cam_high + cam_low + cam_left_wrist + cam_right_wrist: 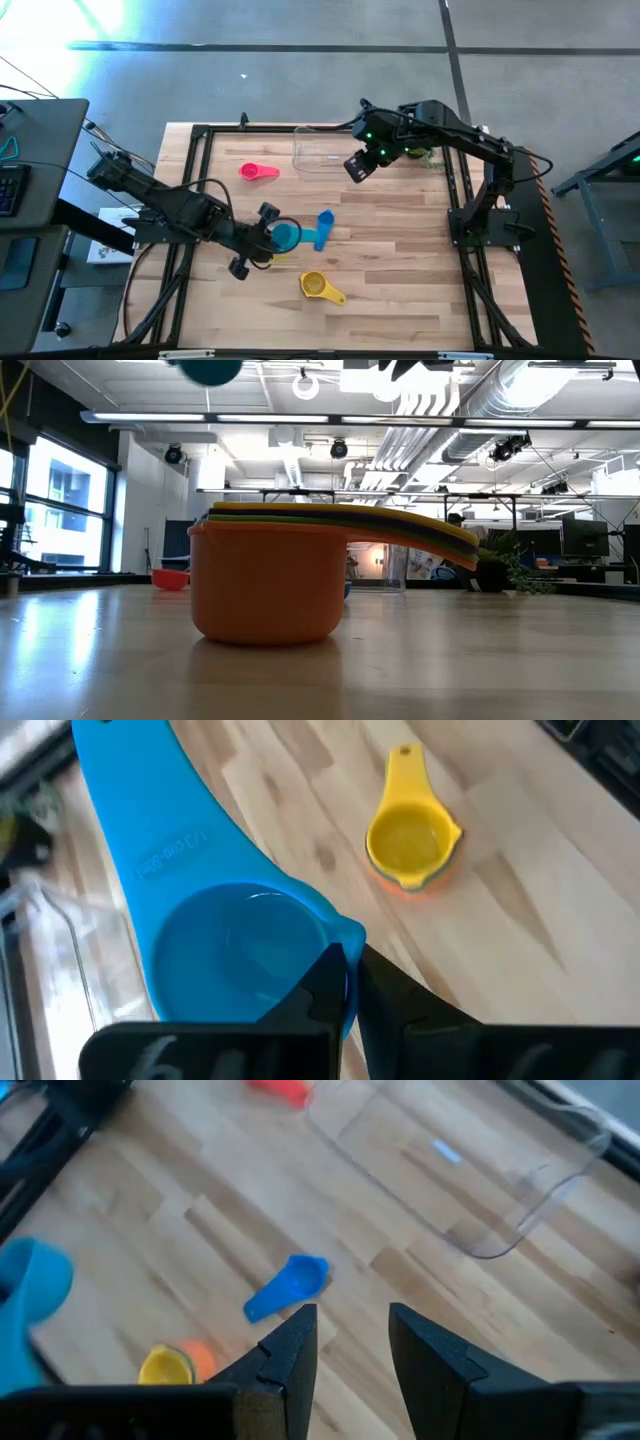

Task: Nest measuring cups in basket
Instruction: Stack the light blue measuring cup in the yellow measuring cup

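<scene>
Gripping teal plastic measuring cup (pixel 235 945) by rim only with left gripper (pixel 345 982), lifted above table; could slip (thin pinch). Right gripper (pixel 348 1342) half-open, empty, near clear plastic basket (pixel 470 1170).

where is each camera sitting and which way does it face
High: above the table, looking straight down; both arms, clear basket.
Low: table height, level into the room; stacked cups topped by the yellow cup, teal cup overhead.
Left wrist: behind the left gripper shut on the teal cup's rim.
Right wrist: past the open right gripper, down at table.
Shared: both wrist views show the yellow cup and the basket.
</scene>
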Tool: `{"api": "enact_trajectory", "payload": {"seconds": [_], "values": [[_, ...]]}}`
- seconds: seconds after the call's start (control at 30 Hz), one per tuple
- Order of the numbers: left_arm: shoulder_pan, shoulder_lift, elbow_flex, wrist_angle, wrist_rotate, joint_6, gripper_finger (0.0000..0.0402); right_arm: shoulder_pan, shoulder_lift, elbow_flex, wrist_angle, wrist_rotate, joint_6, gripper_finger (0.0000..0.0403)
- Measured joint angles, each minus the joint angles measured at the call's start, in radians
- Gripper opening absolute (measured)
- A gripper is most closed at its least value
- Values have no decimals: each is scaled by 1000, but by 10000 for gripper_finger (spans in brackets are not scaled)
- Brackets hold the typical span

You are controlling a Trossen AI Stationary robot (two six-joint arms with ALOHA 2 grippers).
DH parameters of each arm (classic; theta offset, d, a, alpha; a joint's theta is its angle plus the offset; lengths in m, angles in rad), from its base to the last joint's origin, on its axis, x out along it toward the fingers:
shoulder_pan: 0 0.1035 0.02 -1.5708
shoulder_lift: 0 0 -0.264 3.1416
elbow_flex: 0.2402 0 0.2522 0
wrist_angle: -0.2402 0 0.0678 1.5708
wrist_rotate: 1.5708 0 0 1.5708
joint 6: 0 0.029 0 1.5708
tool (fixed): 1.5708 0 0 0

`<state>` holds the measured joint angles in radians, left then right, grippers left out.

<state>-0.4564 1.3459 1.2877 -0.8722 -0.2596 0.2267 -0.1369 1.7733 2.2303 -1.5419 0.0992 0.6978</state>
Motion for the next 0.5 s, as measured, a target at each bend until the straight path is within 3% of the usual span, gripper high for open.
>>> {"api": "enact_trajectory", "payload": {"seconds": [0.3, 0.5], "values": [[0, 136, 50, 92, 13, 74, 8, -7, 0, 0, 4, 188, 170, 119], [0, 233, 50, 116, 42, 90, 8, -21, 0, 0, 5, 215, 251, 119]]}}
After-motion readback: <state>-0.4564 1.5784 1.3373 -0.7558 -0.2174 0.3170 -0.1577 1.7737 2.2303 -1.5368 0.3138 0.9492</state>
